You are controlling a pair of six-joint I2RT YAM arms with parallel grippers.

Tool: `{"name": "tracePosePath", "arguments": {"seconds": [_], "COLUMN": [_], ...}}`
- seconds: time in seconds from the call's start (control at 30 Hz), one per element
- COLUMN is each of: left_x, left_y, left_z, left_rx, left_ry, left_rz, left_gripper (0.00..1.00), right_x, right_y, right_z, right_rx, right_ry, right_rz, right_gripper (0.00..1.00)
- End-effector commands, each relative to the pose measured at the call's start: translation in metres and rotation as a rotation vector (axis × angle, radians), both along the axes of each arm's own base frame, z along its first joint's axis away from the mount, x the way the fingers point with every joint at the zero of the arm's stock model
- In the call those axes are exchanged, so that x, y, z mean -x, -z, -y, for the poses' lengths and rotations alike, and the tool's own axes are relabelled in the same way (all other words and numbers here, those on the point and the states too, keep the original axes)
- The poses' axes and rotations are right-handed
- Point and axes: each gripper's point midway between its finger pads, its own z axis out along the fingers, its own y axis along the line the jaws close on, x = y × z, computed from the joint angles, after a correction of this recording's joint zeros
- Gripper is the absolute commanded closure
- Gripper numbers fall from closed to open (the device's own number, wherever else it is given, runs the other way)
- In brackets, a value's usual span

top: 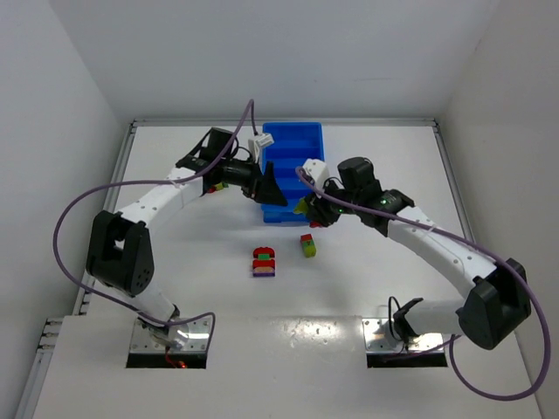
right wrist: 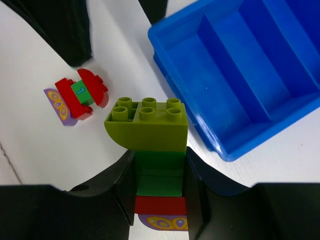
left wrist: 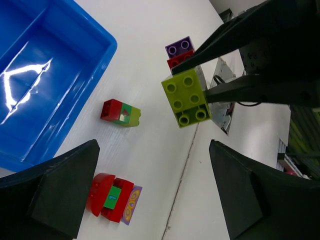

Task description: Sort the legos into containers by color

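My right gripper (top: 314, 210) is shut on a stacked lego cluster (right wrist: 150, 131), held above the table just off the near corner of the blue tray (top: 293, 140). The cluster has a yellow-green brick outermost, then green, red and purple toward the wrist. My left gripper (top: 269, 189) hangs open beside the tray's near left corner, nothing between its fingers (left wrist: 60, 195). It faces the held cluster (left wrist: 187, 97). A red, green and purple cluster (top: 264, 262) and a small red and yellow-green piece (top: 308, 245) lie on the table.
The tray's compartments (right wrist: 250, 55) seen from the right wrist hold nothing. White walls enclose the table on three sides. A seam (left wrist: 185, 165) crosses the tabletop near the arm bases. Purple cables loop out from both arms.
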Motion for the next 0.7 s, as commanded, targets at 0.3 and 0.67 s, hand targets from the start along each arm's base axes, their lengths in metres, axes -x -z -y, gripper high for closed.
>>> {"name": "tracePosePath", "arguments": {"seconds": [0.3,0.67], "left_x": [-0.002,0.013], "left_y": [-0.02,-0.023], "left_z": [0.023,0.031], "left_rx": [0.077,0.116], "left_ry": [0.077,0.156], "left_rz": [0.001,-0.017], "left_gripper": [0.0,0.0], "right_x": [-0.011,-0.014], "right_y": [-0.049,-0.045], "right_z": [-0.038,-0.046], "right_rx": [-0.044,-0.029], "right_ry": [-0.053,-0.068], "right_rz": [0.192,0.213], "right_gripper": [1.0,1.0]}}
